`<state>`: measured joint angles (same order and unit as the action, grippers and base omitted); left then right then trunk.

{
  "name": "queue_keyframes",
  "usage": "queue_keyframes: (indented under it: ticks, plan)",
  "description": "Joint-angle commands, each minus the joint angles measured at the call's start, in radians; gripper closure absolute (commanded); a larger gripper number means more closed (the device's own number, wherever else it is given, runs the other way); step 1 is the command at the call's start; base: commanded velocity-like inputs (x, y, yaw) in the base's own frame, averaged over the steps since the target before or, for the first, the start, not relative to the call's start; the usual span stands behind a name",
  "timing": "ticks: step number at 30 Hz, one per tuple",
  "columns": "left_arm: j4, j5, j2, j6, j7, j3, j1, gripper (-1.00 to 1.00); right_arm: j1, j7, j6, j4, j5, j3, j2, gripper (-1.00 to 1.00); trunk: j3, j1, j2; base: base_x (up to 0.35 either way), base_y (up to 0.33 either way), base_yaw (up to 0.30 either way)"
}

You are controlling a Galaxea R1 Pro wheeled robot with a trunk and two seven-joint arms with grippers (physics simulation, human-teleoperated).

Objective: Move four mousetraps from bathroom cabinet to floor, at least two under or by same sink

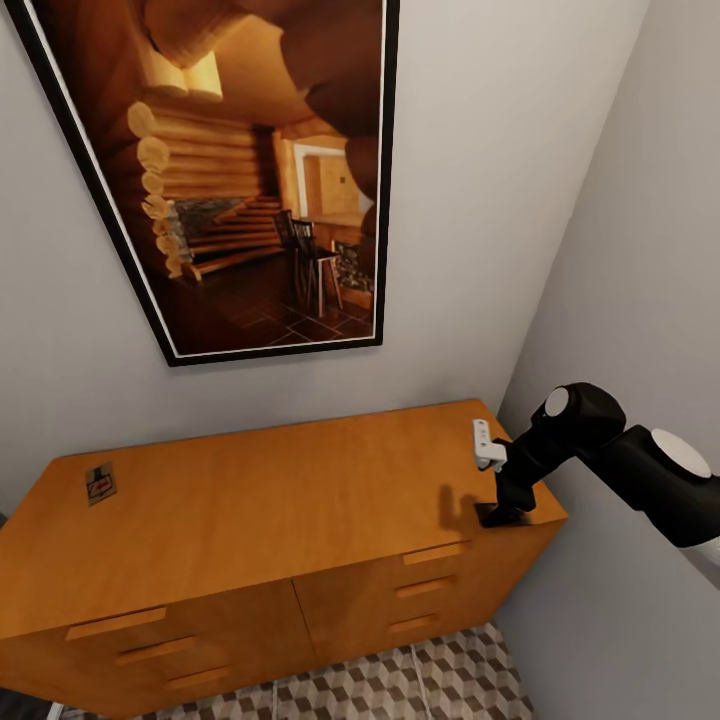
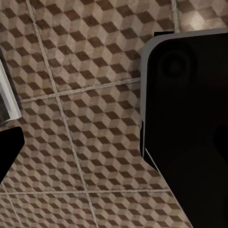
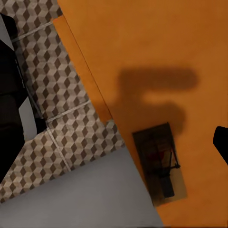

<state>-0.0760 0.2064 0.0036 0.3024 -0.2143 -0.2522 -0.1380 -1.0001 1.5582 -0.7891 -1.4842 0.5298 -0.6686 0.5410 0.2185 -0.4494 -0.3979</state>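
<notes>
A mousetrap [image 3: 159, 164] is seen in the right wrist view lying flat on the orange-brown top of the cabinet [image 1: 280, 500], close to the cabinet's right end, where the top gives way to the grey wall and the cube-patterned bathroom floor [image 3: 57, 118]. Its long axis is judged to run roughly along the cabinet's front edge. In the head view the right gripper [image 1: 497, 514] is held low over the near right corner of the top, so the trap is taken to lie just beneath or beside it; whether its fingers are spread or closed cannot be told. A second mousetrap [image 1: 100, 483] rests near the far left corner, well apart from the right arm.
</notes>
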Motion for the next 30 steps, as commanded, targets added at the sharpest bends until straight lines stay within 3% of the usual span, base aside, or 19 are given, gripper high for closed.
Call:
queue_keyframes:
  ticks: [1,30]
  plan:
    - [-0.004,0.008,-0.001,0.007,0.000,-0.009,-0.002,-1.00,-0.002,0.007,-0.010,0.005,0.007,-0.002,0.000,-1.00,0.002,-0.001,-0.002,0.000,0.000,0.000]
    - [-0.004,0.008,-0.001,0.006,0.000,-0.009,0.000,-1.00,-0.002,-0.046,0.040,0.131,0.007,-0.001,0.000,-1.00,0.002,-0.001,-0.002,0.000,0.000,0.000]
